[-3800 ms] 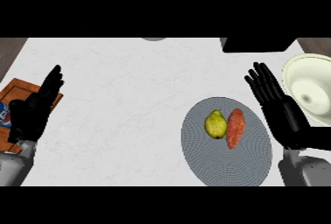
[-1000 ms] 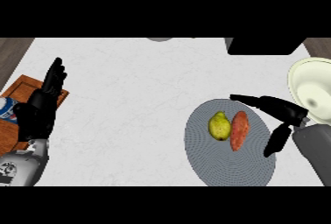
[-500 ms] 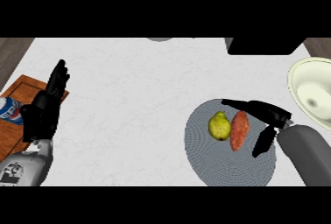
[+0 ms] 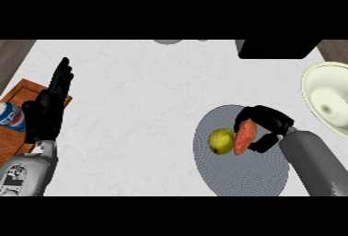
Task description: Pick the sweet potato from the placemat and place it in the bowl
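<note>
We saw the white bench [image 4: 142,87] fill the head view, with a round grey placemat [image 4: 238,177] lying on its right part. Well apart from the mat's upper right rim, a cream bowl [image 4: 325,90] sat at the view's right edge. At the left edge lay a wooden board [image 4: 20,94]. The left hand [image 4: 44,113] rested open there, fingers straight and up. The right hand [image 4: 268,120] was over the placemat, its fingers and thumb curled round the sweet potato [image 4: 245,137]. The sweet potato stood nearly upright over the mat; whether it touched the mat we could not tell. A yellow-green fruit [image 4: 220,141] lay just beside it, and a blue can [image 4: 10,117] stood on the board.
</note>
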Action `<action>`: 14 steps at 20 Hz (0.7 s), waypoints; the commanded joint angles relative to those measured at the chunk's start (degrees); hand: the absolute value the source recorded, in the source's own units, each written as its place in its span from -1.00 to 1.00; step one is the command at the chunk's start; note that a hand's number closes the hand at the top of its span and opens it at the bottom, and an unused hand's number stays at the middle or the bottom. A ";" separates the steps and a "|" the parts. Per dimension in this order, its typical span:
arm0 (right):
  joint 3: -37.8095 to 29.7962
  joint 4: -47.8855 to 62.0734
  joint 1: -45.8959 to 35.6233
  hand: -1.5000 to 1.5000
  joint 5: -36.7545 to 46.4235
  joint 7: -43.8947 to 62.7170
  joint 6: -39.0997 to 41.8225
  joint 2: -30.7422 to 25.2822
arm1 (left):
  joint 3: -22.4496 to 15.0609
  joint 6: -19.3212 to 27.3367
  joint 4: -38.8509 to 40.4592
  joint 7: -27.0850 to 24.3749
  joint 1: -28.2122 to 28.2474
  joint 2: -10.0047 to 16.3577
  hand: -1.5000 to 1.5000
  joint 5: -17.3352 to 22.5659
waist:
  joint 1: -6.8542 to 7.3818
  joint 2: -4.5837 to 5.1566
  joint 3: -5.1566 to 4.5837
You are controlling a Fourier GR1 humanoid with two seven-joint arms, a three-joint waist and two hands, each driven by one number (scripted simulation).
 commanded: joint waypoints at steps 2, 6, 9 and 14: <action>-0.69 1.65 -0.58 1.00 1.60 -2.16 0.12 2.15 | 1.66 -2.39 -2.70 2.79 -0.42 0.72 0.00 -0.46 | 0.07 0.38 0.42; -2.45 2.73 0.00 1.00 1.12 -7.28 -1.03 0.92 | -2.04 0.64 -1.73 0.51 1.86 -4.18 0.00 -4.03 | 0.05 0.39 0.43; -2.52 -6.40 3.80 1.00 0.61 -4.53 1.04 0.89 | 5.13 -4.21 0.93 0.26 -1.45 0.81 0.00 0.13 | -0.62 0.23 0.38; -9.98 0.59 -5.14 1.00 2.00 27.49 -9.83 13.12 | 2.13 -2.08 -0.92 -0.01 0.30 -1.37 0.00 -1.47 | 0.21 0.25 0.16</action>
